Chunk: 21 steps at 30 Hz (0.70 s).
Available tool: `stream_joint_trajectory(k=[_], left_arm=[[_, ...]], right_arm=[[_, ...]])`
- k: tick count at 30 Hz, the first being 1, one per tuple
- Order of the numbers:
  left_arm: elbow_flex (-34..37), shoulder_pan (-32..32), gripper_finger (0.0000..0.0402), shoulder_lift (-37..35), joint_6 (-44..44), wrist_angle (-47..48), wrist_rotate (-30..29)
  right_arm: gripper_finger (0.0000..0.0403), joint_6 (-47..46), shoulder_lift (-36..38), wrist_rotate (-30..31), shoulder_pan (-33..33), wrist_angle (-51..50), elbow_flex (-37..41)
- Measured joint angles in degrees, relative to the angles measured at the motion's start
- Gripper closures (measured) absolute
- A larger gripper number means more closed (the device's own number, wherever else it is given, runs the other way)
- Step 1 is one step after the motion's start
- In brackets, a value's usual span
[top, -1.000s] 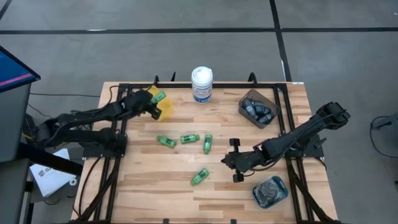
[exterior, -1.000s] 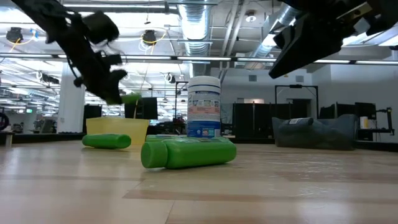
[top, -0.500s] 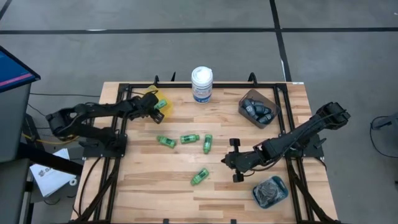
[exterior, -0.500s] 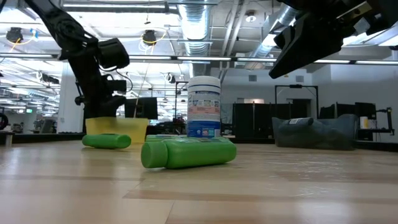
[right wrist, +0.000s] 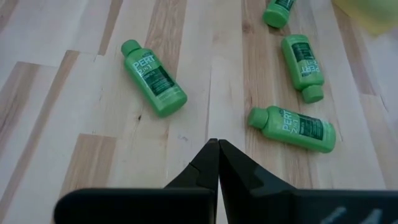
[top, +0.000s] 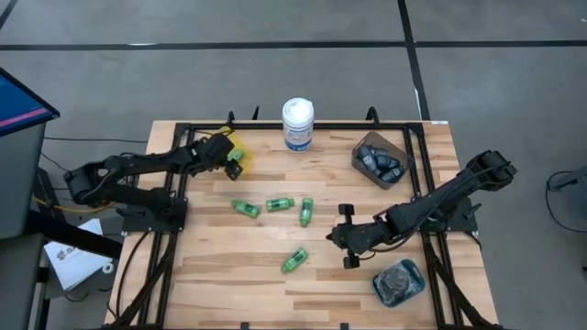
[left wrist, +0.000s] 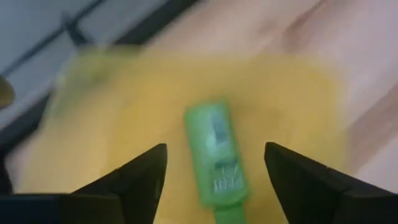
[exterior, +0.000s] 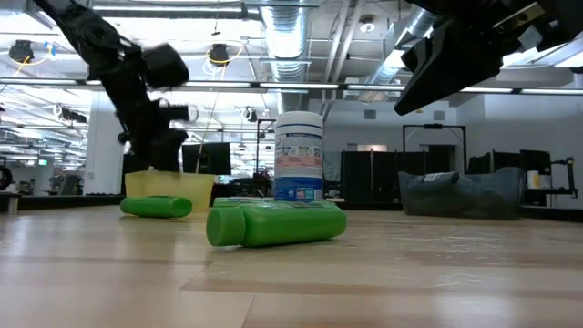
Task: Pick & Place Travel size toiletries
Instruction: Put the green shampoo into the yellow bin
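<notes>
High view: I see a pale wood-plank surface (top: 229, 284) framed by black rails, on grey floor. The left gripper (top: 229, 158) hangs over the yellow plastic bin (top: 240, 149) at the far left, with one bright green plastic mini bottle (top: 235, 170) just below it; the arm hides most of the bin. Four more green mini bottles (top: 245, 209) lie flat mid-surface. The right gripper (top: 343, 236) waits right of them. A white cylindrical tub with blue label (top: 297, 124) stands at the far edge. A brown bin (top: 380, 161) holds dark blue-grey oblong bottles; a teal bin (top: 399, 281) holds dark shiny-wrapped discs, too small to separate.

Low view: one green bottle (exterior: 276, 224) lies close, smooth and glossy, another (exterior: 157, 206) behind it before the yellow bin (exterior: 171, 187). Beyond is an open hall with ceiling ducts and lamps.

Left wrist view: blurred; fingers (left wrist: 127, 180) spread apart, empty, above a green bottle (left wrist: 219, 158) lying inside the yellow bin (left wrist: 112, 118).

Right wrist view: fingers (right wrist: 205, 168) pressed together, tips meeting, holding nothing; three labelled green bottles (right wrist: 153, 78) lie whole on the planks, a fourth is cut off.
</notes>
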State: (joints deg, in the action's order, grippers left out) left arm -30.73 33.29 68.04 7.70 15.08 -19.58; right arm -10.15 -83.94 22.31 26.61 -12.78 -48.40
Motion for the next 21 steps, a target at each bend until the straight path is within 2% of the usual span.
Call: stream_joint_trajectory(k=[4, 10, 16, 21], left_arm=[[-1.67, -4.48, 0.0123, -7.48, -2.58, -0.72, 3.89], [-0.94, -16.45, 0.0128, -16.48, -5.79, -0.72, 13.78], [1.60, -28.61, 0.0134, -15.15, -5.96, -0.66, 14.46], [3.27, -33.81, 0.0120, -10.17, -5.97, -2.04, 13.86]], right_arm=[[0.0402, -0.42, 0.00, 0.00, 0.02, 0.00, -0.02], [0.0402, -1.05, 0.00, -0.02, 0.00, -0.01, -0.02], [0.0402, -0.59, 0.00, -0.02, -0.02, 0.00, -0.02], [0.0402, -0.57, 0.00, -0.02, -0.02, 0.00, -0.02]])
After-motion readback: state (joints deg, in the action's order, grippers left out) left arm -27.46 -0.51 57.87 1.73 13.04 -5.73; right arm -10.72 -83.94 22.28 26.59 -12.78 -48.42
